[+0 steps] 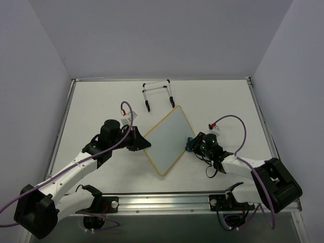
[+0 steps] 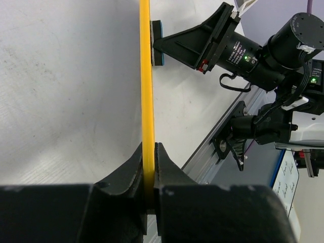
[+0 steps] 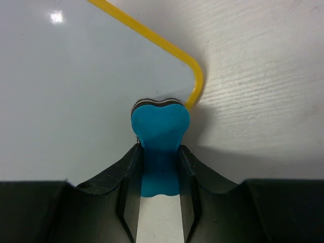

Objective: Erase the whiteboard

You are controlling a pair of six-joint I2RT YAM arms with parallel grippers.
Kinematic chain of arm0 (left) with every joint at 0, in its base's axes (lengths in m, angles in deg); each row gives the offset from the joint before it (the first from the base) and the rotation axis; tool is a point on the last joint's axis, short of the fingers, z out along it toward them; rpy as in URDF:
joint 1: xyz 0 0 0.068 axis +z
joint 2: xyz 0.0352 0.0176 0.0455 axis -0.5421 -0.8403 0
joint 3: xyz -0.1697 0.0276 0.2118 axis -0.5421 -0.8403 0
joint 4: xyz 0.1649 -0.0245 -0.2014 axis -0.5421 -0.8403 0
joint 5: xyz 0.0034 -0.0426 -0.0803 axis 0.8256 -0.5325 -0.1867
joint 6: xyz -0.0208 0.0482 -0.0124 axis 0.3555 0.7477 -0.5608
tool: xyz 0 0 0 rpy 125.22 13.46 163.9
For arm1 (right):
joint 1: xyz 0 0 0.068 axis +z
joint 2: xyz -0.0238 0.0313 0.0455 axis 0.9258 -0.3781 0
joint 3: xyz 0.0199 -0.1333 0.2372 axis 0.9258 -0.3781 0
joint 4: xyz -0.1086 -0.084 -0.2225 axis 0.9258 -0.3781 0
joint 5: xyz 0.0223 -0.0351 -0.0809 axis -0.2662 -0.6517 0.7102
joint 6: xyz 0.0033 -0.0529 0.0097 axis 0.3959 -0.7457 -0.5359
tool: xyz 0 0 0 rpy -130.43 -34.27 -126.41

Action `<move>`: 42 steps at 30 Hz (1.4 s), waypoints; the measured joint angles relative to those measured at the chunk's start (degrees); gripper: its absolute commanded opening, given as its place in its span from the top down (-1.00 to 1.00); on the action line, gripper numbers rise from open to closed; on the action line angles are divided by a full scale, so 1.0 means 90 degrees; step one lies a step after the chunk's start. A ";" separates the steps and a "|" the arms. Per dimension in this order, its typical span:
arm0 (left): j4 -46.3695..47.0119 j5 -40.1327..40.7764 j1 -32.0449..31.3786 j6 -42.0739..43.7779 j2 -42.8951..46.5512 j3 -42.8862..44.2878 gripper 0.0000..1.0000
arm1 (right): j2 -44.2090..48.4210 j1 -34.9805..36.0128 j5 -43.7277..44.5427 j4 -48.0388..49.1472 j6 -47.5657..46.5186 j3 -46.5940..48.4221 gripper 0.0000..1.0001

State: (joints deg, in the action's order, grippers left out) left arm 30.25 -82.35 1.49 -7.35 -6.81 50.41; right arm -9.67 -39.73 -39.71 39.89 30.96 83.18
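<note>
The whiteboard (image 1: 169,140) is held up at a tilt over the middle of the table, turned like a diamond, its white face blank inside a yellow frame. My left gripper (image 1: 144,143) is shut on its left corner; in the left wrist view the yellow frame edge (image 2: 146,91) runs between my closed fingers (image 2: 150,162). My right gripper (image 1: 191,144) is shut on the blue bone-shaped eraser (image 3: 160,136), whose tip rests on the board face (image 3: 76,86) by its rounded right corner (image 3: 196,78). The eraser also shows in the left wrist view (image 2: 157,43).
The black wire easel stand (image 1: 158,94) stands at the back middle of the table. A metal rail (image 1: 167,201) runs along the near edge between the arm bases. Grey walls close in the left, right and back.
</note>
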 measured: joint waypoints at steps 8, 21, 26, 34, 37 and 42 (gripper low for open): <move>-0.0537 -0.0163 -0.0102 0.0148 0.0289 0.0027 0.95 | 0.1479 -0.0019 0.0194 -0.2166 -0.0204 0.0729 1.00; -0.1088 -0.0066 -0.0109 0.0335 0.0724 0.0061 0.95 | 0.1059 -0.1280 0.0189 -0.4835 -0.1984 0.3276 1.00; -0.1372 -0.0007 -0.0109 0.0437 0.0767 0.0228 0.95 | -0.0036 -0.1287 0.0219 -0.5586 -0.2562 0.3946 1.00; -0.1858 0.0146 -0.0104 0.0653 0.0821 0.0517 0.95 | -0.1219 -0.1435 0.0364 -0.6154 -0.2939 0.4376 0.99; -0.2059 0.0277 -0.0097 0.0731 0.0930 0.0622 0.95 | -0.1809 -0.1583 0.0391 -0.6076 -0.2943 0.4357 1.00; -0.2307 0.0355 -0.0090 0.0889 0.1071 0.0777 0.95 | -0.2285 -0.1666 0.0486 -0.5797 -0.2795 0.4138 0.94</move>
State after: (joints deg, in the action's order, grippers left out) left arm 9.49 -79.15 0.68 0.65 2.83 57.40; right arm -30.23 -54.72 -35.34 -12.28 5.80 120.42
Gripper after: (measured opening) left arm 0.113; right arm 0.261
